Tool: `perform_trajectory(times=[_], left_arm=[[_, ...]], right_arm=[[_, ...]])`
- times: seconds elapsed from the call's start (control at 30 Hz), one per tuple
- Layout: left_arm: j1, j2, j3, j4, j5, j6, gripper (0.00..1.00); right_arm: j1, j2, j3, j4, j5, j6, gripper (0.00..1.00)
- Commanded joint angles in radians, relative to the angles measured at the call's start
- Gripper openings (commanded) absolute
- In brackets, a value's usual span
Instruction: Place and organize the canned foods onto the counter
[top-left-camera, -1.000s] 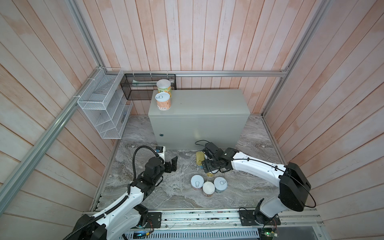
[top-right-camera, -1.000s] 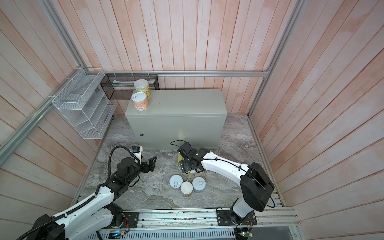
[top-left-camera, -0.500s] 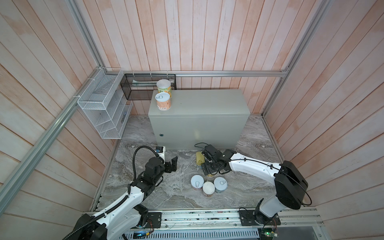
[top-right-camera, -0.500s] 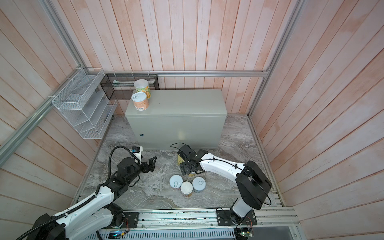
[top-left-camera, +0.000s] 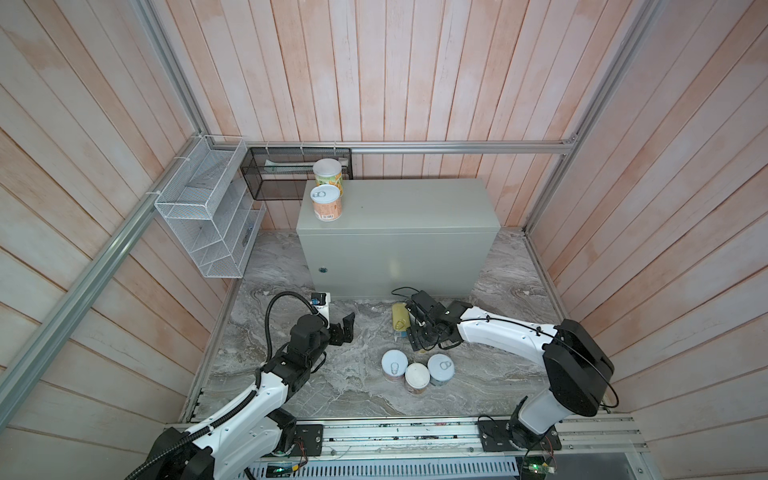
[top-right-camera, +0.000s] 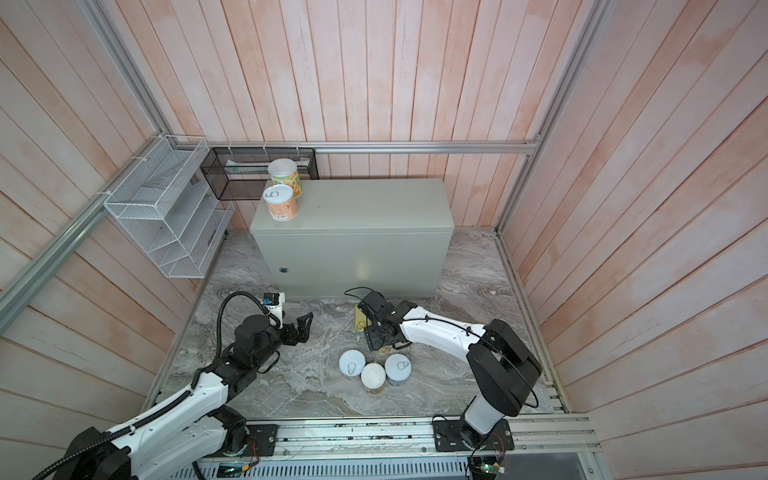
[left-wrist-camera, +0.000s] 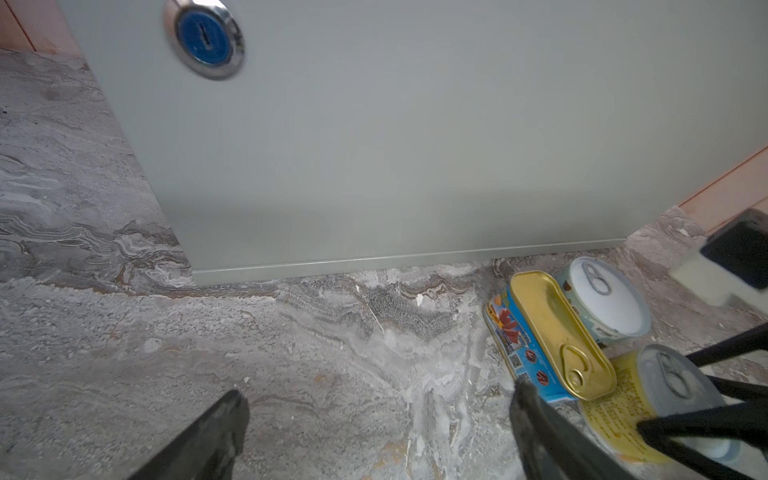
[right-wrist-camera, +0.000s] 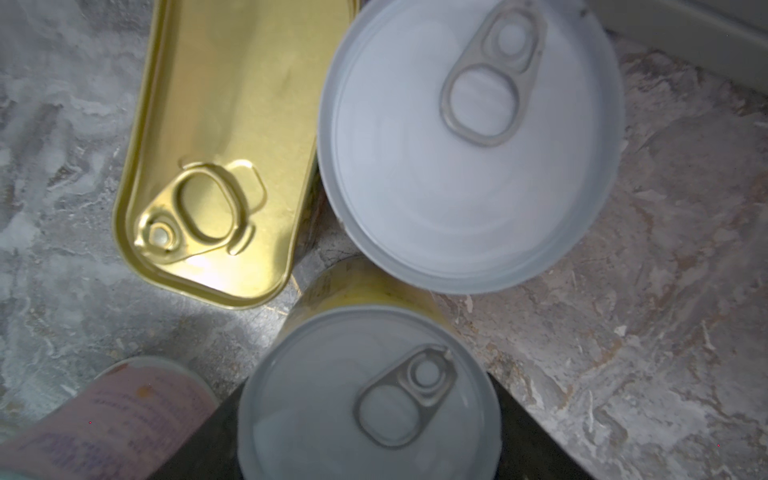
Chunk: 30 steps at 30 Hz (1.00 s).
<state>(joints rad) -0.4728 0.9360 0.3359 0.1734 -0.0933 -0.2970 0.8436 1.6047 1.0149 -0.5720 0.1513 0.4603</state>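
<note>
Yellow can (right-wrist-camera: 370, 395) upright, axis vertical, pull-tab lid up, sits between the right gripper (top-left-camera: 428, 338) fingers. Lid hides contact, so cannot tell if clamped. Gold tin (right-wrist-camera: 224, 137) lies flat just beside, long axis toward counter (top-left-camera: 399, 208). Left gripper (left-wrist-camera: 380, 392) jaws apart over stone floor (left-wrist-camera: 124, 332).

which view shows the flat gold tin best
The left wrist view: nearly the whole gold tin shows, lid and blue side label. The right wrist view crops its lid; both top views show it tiny.
</note>
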Motion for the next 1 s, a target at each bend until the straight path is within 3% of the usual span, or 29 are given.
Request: perform_trajectory(times=[0.0, 0.17, 0.4, 0.63, 0.97], left_arm=[[-0.004, 0.003, 0.008, 0.02, 0.004, -0.004, 1.0], [-0.004, -0.008, 0.004, 0.035, 0.037, 0.006, 1.0], [-0.005, -0.044, -0.047, 0.182, 0.292, 0.056, 1.0], [-0.004, -0.072, -0.083, 0.265, 0.408, 0.067, 1.0], [-0.005, -0.046, -0.08, 0.273, 0.414, 0.069, 1.0]], right_arm=[[-0.018, -0.024, -0.026, 0.016, -0.016, 0.004, 0.73], [-0.031, -0.047, -0.036, 0.04, -0.02, 0.004, 0.67], [-0.052, -0.095, -0.048, 0.072, -0.068, 0.003, 0.63], [-0.086, -0.159, -0.067, 0.09, -0.112, 0.008, 0.62], [-0.115, -0.212, -0.044, 0.054, -0.124, -0.01, 0.62]])
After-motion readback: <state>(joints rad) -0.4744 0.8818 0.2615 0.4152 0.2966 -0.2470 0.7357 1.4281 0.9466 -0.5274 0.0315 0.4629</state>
